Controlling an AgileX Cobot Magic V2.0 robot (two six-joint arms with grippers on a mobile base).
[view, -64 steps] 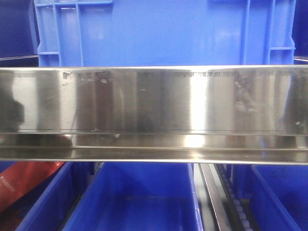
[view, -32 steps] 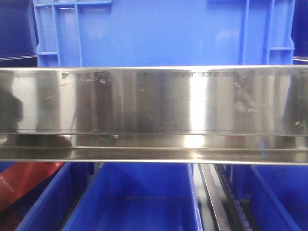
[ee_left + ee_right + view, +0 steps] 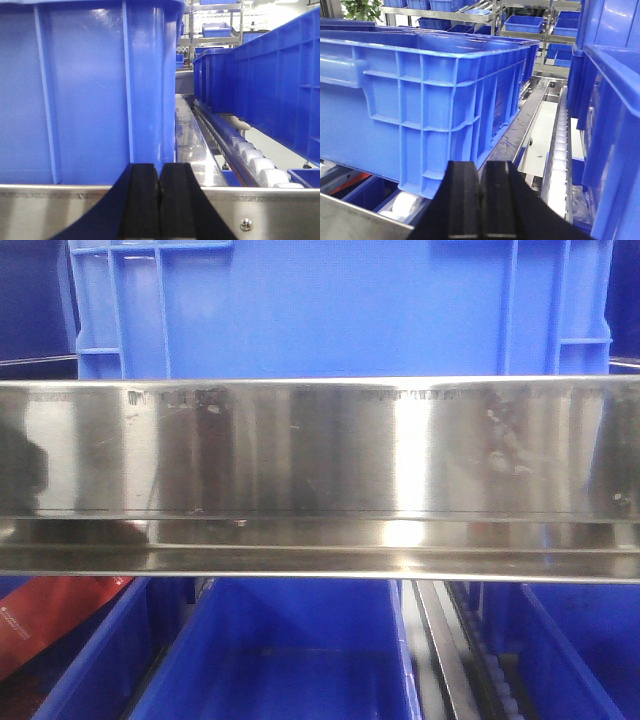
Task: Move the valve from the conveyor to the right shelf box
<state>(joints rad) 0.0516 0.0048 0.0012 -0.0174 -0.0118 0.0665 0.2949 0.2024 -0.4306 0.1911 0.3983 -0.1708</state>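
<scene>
Both pincers, left [image 3: 159, 200] and right [image 3: 480, 205], pressed together, empty; valve unseen.

Bright blue ribbed plastic crates [image 3: 330, 310] above and below a shiny silver steel rail [image 3: 320, 475] streaked with white glare. A red patch [image 3: 50, 615] at lower left. Black gripper pads [image 3: 160, 200]. White rollers [image 3: 255, 162] at right.

Blue ribbed crates [image 3: 340, 310], shiny steel shelf rail [image 3: 320, 475], white rollers [image 3: 255, 162], red bag [image 3: 50, 620]
</scene>
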